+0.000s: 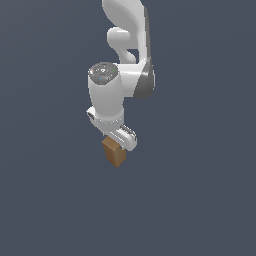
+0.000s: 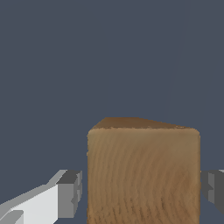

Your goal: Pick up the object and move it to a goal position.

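Text on the wooden block (image 1: 114, 152): none, only grain.
Text on the arm (image 1: 107, 90): none readable; its grey cap at 12 o'clock may carry marks, too blurred.

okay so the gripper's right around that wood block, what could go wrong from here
1. In the wrist view a slim gap shows between each finger and the block, so lifting now would likely leave it behind.
2. The exterior view shows the gripper covering only the top of the block; a shallow grasp could slip.
3. Uneven closing might tip this tall block.
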Controlling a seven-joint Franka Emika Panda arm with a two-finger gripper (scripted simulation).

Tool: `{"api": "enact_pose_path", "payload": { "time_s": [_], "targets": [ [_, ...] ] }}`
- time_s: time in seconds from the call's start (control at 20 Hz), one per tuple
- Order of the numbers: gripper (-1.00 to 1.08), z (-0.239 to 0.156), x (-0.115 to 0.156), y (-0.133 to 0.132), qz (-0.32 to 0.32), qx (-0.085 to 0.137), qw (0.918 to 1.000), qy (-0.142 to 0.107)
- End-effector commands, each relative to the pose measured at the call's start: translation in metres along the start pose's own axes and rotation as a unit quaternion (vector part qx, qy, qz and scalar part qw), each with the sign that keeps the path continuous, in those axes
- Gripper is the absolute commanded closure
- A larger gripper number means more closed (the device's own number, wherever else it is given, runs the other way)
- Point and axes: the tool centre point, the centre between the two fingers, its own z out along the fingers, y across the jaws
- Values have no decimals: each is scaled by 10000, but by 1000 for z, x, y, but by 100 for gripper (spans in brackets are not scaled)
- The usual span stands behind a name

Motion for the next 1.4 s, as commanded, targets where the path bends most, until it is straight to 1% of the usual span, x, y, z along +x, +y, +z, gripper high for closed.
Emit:
{"api": "enact_pose_path", "payload": {
  "time_s": [0.0,0.35,0.4,1.0,1.2,1.35],
  "targets": [
    [-92,13,0,0,6,-3,10000,-2],
    [-92,25,1,0,11,-1,10000,-2],
    [108,25,1,0,11,-1,10000,-2],
    [108,23,0,-1,10,0,10000,-5],
    [108,13,-3,-3,10,0,10000,-5],
    [108,-1,-7,-5,10,0,10000,-5]
  ]
}}
